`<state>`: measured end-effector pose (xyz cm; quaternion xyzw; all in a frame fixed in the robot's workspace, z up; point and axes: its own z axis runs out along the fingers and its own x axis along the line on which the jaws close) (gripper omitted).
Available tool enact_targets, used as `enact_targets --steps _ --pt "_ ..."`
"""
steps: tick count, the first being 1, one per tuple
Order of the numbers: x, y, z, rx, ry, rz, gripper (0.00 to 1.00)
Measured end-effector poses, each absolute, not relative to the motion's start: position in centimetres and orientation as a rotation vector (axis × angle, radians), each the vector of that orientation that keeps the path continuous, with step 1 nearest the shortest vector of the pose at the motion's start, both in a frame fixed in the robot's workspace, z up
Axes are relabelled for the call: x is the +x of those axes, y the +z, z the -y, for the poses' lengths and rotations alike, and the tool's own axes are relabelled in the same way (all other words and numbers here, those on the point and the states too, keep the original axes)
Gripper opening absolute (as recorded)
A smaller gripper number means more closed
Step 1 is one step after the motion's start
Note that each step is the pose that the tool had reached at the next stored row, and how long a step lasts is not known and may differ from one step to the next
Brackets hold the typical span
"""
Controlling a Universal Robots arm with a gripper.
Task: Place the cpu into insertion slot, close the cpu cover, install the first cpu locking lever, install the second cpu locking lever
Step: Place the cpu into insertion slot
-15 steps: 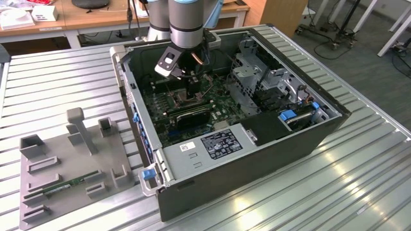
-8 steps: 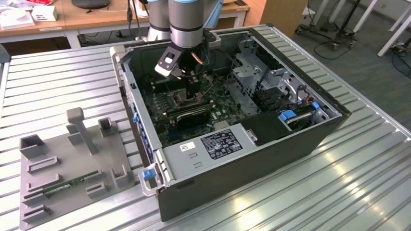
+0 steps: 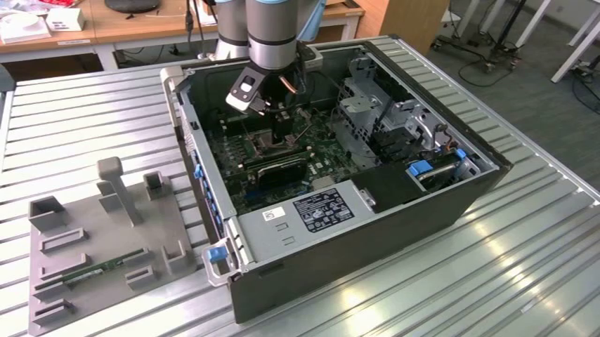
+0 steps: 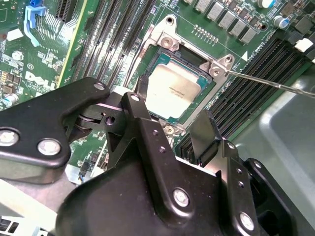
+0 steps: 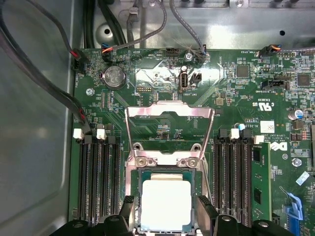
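Observation:
The cpu (image 5: pixel 166 204), a pale square chip, lies flat in the insertion slot (image 5: pixel 165 159) on the green board, as the second wrist view also shows for the cpu (image 4: pixel 173 90). My gripper (image 5: pixel 167 212) is open, one black finger on each side of the chip with small gaps. The cpu cover (image 5: pixel 170 112), a silvery frame, is swung back and lies open beyond the slot. A thin locking lever (image 4: pixel 275 84) sticks out from the socket corner, unlatched. In the exterior view the gripper (image 3: pixel 281 132) reaches down into the case over the slot (image 3: pixel 263 146).
The open computer case (image 3: pixel 394 210) lies on a slatted metal table. Black memory slots (image 5: pixel 98 182) flank the socket on both sides. Cables (image 5: pixel 59 93) run along the case wall. A grey fixture (image 3: pixel 103 246) holding a memory stick sits at the exterior view's left.

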<state>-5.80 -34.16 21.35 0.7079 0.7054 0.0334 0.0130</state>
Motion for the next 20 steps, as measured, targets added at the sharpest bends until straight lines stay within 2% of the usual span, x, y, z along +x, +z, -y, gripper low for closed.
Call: enact_targets --steps 20 --pt "-5.80 21.74 34.15 2.206 0.104 -2.198 0.61"
